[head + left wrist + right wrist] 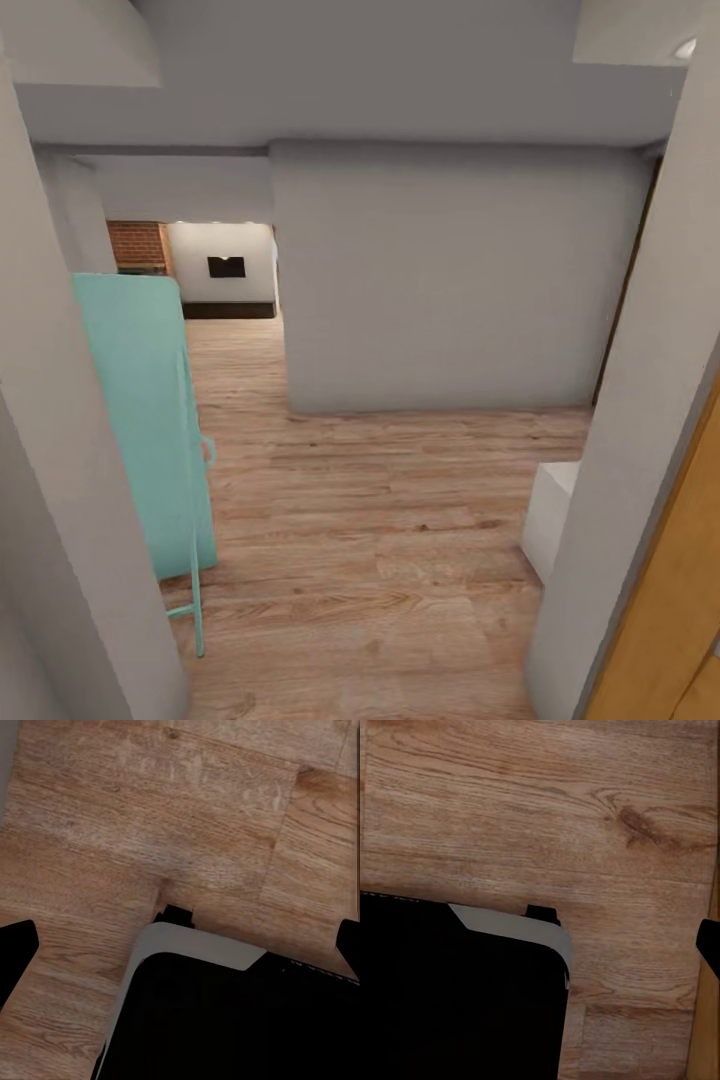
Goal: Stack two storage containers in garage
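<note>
The two storage containers are out of view, and so are the garage and its floor. I stand in a hallway on light wood planks [380, 520]. Far ahead on the left, an opening shows part of the living room with its brick fireplace [135, 243]. In the left wrist view my left gripper [180, 949] is open and empty, its black fingertips [15, 956] spread wide over the planks and my dark base [240, 1020]. In the right wrist view my right gripper [540, 945] is open too. One fingertip [709, 945] shows at the edge and the other is lost against the base.
A teal panel [150, 400] with a thin frame stands on the floor beyond the left wall's edge. A grey wall block [450, 280] stands ahead, with a passage along its left. A white box [550, 515] and an orange-brown wooden door [670, 600] are close on the right.
</note>
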Controlling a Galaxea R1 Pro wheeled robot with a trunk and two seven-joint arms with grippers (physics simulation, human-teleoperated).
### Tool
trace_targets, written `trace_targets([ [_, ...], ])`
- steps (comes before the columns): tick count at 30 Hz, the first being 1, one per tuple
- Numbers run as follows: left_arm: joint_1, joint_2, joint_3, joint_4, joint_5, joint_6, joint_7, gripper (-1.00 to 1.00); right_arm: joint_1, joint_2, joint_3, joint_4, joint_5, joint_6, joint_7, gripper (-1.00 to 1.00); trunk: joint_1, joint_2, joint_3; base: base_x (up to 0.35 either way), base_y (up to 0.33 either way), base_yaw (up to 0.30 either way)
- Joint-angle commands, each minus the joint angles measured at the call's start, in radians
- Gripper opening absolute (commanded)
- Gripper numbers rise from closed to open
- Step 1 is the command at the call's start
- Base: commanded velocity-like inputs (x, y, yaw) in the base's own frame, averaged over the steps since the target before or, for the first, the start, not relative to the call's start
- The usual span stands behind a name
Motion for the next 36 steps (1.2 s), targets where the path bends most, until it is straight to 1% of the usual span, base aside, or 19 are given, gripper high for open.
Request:
trace_targets([
  [1, -0.001, 0.0, -0.007, 0.001, 0.007, -0.003, 0.003, 1.0, -0.001, 0.0, 0.009, 0.003, -0.009, -0.006, -0.002, 1.0, 0.001, -0.001, -0.001, 0.321, 0.0, 0.0],
  [10, -0.001, 0.0, -0.007, 0.001, 0.007, -0.001, 0.003, 1.0, -0.001, -0.006, 0.008, 0.003, -0.009, -0.006, -0.001, 1.0, 0.001, -0.001, -0.001, 0.321, 0.0, 0.0],
  [21, -0.001, 0.0, -0.007, 0.0, 0.007, -0.002, 0.003, 1.0, -0.001, -0.002, 0.009, 0.003, -0.007, -0.005, -0.001, 1.0, 0.001, -0.001, -0.001, 0.321, 0.0, 0.0],
  [36, -0.001, 0.0, -0.007, 0.0, 0.007, -0.002, 0.003, 1.0, -0.001, -0.003, 0.01, 0.003, -0.004, -0.004, 0.004, 1.0, 0.001, -0.001, -0.001, 0.321, 0.0, 0.0],
])
